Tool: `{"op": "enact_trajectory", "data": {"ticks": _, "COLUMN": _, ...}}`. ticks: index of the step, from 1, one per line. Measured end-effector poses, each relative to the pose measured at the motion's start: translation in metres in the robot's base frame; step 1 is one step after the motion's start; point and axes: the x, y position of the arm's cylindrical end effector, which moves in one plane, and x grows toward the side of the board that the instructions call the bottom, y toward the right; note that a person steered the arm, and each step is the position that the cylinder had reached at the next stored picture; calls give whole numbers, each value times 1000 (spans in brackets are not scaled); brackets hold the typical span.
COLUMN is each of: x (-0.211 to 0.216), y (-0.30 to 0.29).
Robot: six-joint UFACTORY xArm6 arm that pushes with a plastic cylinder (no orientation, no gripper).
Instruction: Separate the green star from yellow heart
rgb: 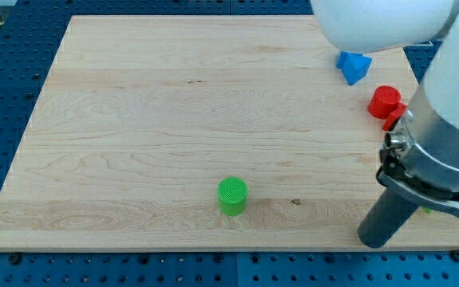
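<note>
My tip (372, 241) rests on the wooden board (174, 119) near its bottom right corner. A small sliver of green (426, 210) shows just right of the rod, under the arm; its shape cannot be made out. No yellow heart shows; the arm's body (445, 127) hides the board's right edge. A green cylinder (232, 195) stands at the bottom centre, well to the left of my tip and apart from it.
A blue block (354, 67) lies at the top right, partly under the white arm housing (381, 24). A red block (385, 102) lies below it, next to the arm. The board's bottom edge runs just under my tip.
</note>
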Motion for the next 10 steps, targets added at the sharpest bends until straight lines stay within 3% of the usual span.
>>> {"op": "enact_trajectory", "data": {"ticks": 4, "x": -1, "y": 30}}
{"op": "enact_trajectory", "data": {"ticks": 7, "x": -3, "y": 154}}
{"op": "enact_trajectory", "data": {"ticks": 8, "x": -14, "y": 179}}
{"op": "enact_trajectory", "data": {"ticks": 10, "x": -61, "y": 155}}
